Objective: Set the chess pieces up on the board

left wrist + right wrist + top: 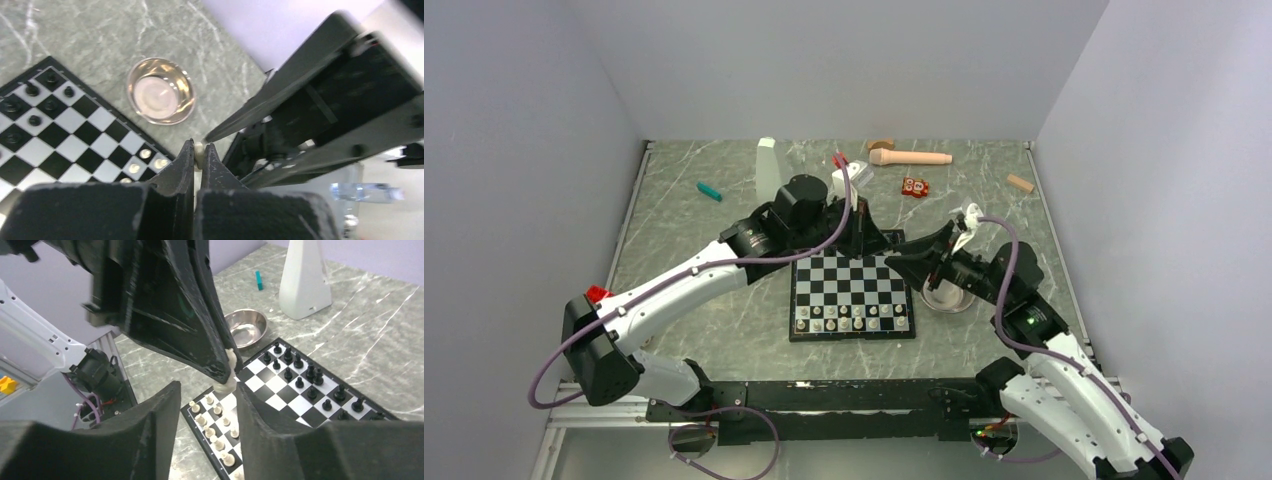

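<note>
Left fingers [186,170] were clamped on the top of a cream chess piece [230,365], upright in the air over the board [854,285], its base hanging between the spread, empty right fingers [155,425].

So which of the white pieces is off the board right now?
The white piece pinched in the shut left tool, hanging within the open right tool. The other white pieces stand on the board's near rows.
</note>
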